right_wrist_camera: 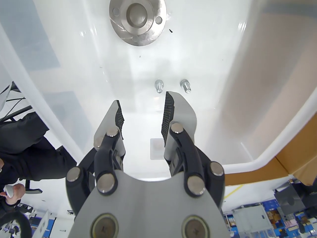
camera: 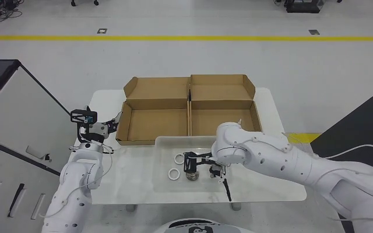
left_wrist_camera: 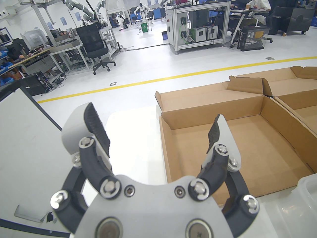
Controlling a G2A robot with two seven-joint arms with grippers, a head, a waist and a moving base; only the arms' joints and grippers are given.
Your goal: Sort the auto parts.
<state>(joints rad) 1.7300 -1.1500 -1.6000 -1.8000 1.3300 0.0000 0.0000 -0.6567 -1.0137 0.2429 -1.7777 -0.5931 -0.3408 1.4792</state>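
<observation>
Bolts (right_wrist_camera: 159, 86) first: two small shiny steel ones lie side by side on the slick floor of the white plastic tray (right_wrist_camera: 247, 164), just off the tips of the right gripper (right_wrist_camera: 143, 99), which is partway open and holding nothing. Round shanks on glossy plastic, so I'd bet a sloppy pinch rolls one away or grabs both. Further in sits a flat machined flange (right_wrist_camera: 138, 17) with bolt holes, low and awkward to get under. Beyond the tray are two matte cardboard boxes (camera: 157, 125). The left gripper (left_wrist_camera: 153, 112) hangs wide open and empty beside them.
</observation>
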